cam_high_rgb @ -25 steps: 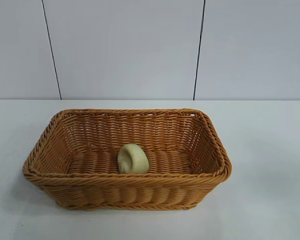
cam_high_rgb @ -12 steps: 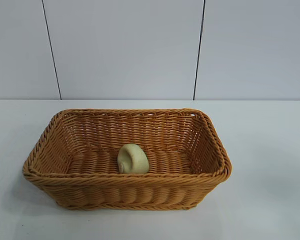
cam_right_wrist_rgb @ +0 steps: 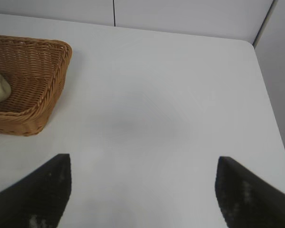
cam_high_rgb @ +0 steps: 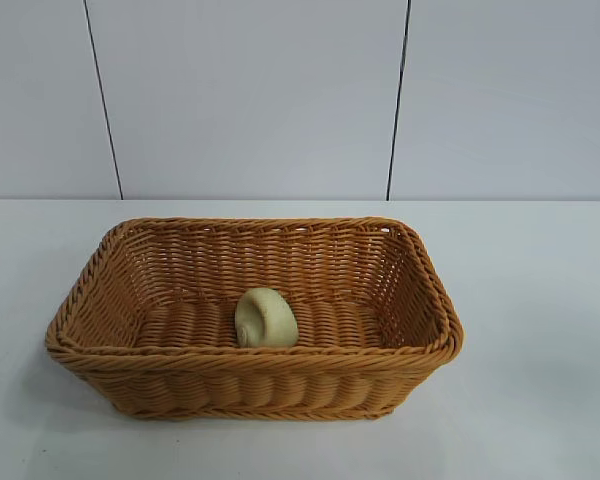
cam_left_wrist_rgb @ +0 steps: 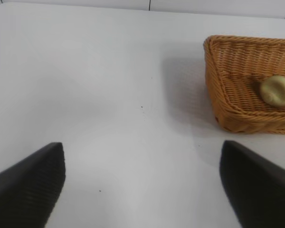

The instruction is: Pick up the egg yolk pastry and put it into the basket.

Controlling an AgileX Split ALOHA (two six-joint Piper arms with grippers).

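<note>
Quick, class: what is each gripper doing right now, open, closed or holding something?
Left gripper: open, empty, above bare table beside the basket.
Right gripper: open, empty, above bare table on the basket's other side.
Egg yolk pastry: lying inside the basket.

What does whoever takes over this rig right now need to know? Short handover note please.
Left gripper: open, holds nothing, above bare table off the basket's side, clear of it.
Right gripper: open, holds nothing, above bare table on the basket's other side.
Neither arm shows in the exterior view.
Egg yolk pastry: lying on the floor of the basket, near the middle, toward the front wall.
Basket: upright on the table.
Done: pastry is in the basket and released.
Left: nothing on the task itself, as far as the views show; park the arms if that is wanted.
</note>
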